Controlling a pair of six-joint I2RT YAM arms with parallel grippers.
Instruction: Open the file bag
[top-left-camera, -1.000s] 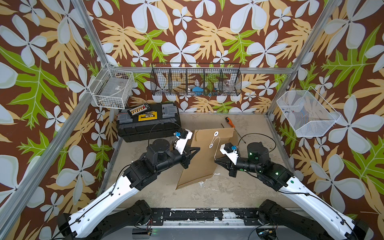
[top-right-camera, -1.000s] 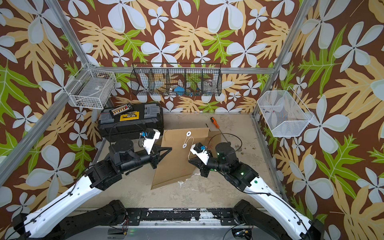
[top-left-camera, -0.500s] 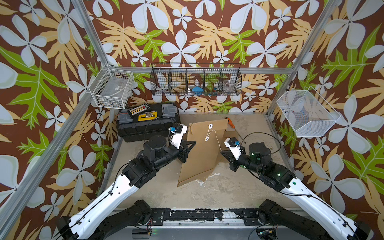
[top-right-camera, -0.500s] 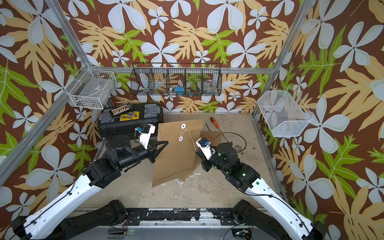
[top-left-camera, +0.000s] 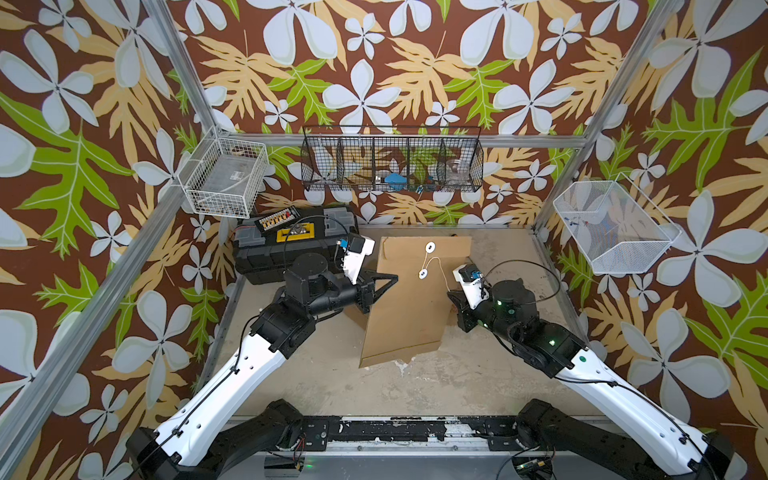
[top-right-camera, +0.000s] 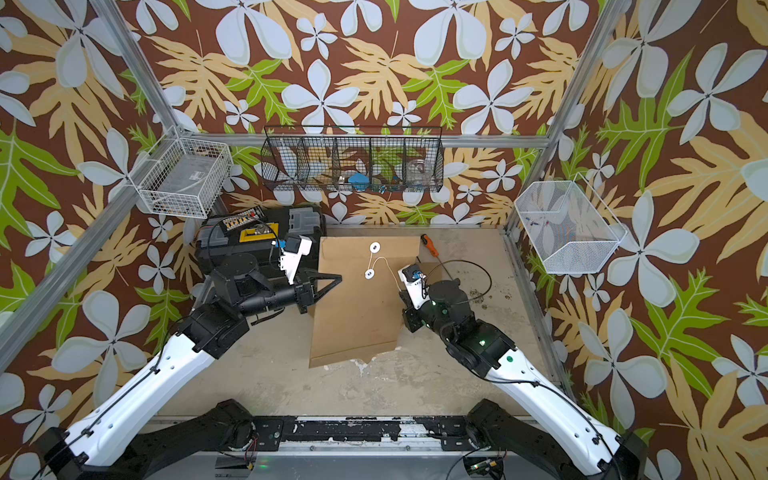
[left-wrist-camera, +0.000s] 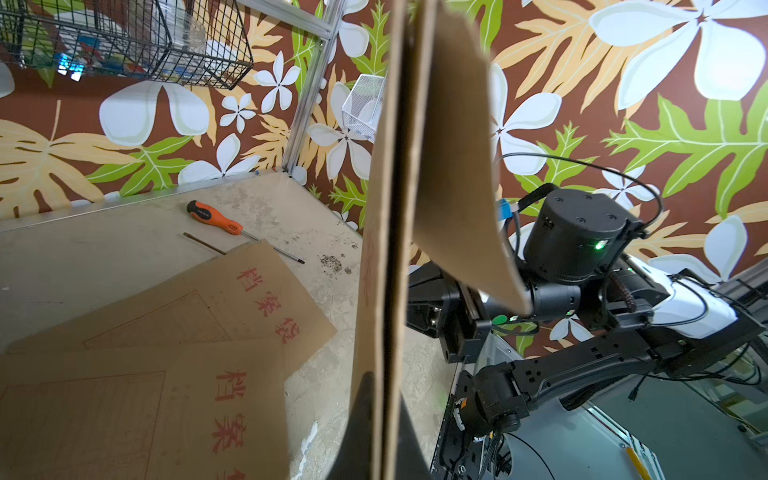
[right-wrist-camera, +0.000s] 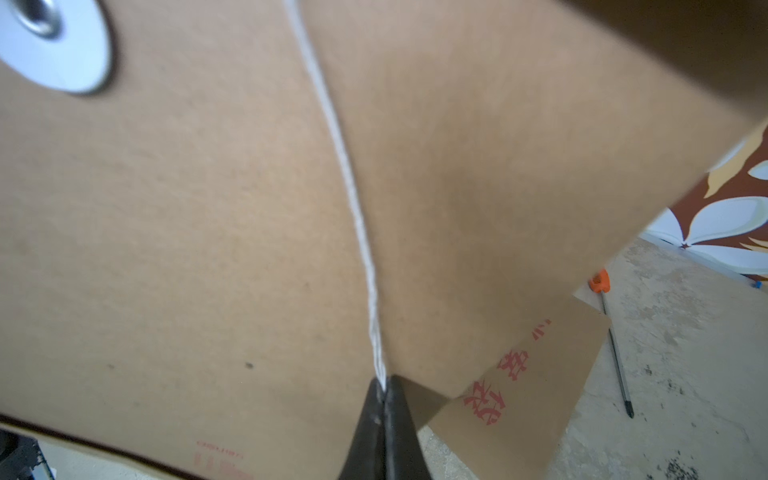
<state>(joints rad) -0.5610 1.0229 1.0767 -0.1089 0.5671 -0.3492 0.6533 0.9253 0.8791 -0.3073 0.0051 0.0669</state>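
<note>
In both top views your left tool (top-left-camera: 386, 279) is clenched on the left edge of the brown file bag (top-left-camera: 409, 307). The bag is held up and tilted above the desk (top-left-camera: 415, 386). Your right tool (top-left-camera: 452, 296) sits at the bag's right edge. The white string (top-left-camera: 441, 266) runs to it from the discs (top-left-camera: 430, 248) on the bag's face. A black toolbox (top-right-camera: 257, 232) stands behind your left arm. An orange-handled screwdriver (top-right-camera: 430, 246) lies near the back wall.

In the left wrist view you see the file bag (left-wrist-camera: 386, 249) edge-on, pinched in the left tool (left-wrist-camera: 384, 415). Two spare bags (left-wrist-camera: 187, 332) lie flat on the desk, red print up, just beside the screwdriver (left-wrist-camera: 214, 218).

In the right wrist view the right tool (right-wrist-camera: 384, 399) is clenched on the end of the string (right-wrist-camera: 353, 187), which runs up across the bag's face.
</note>
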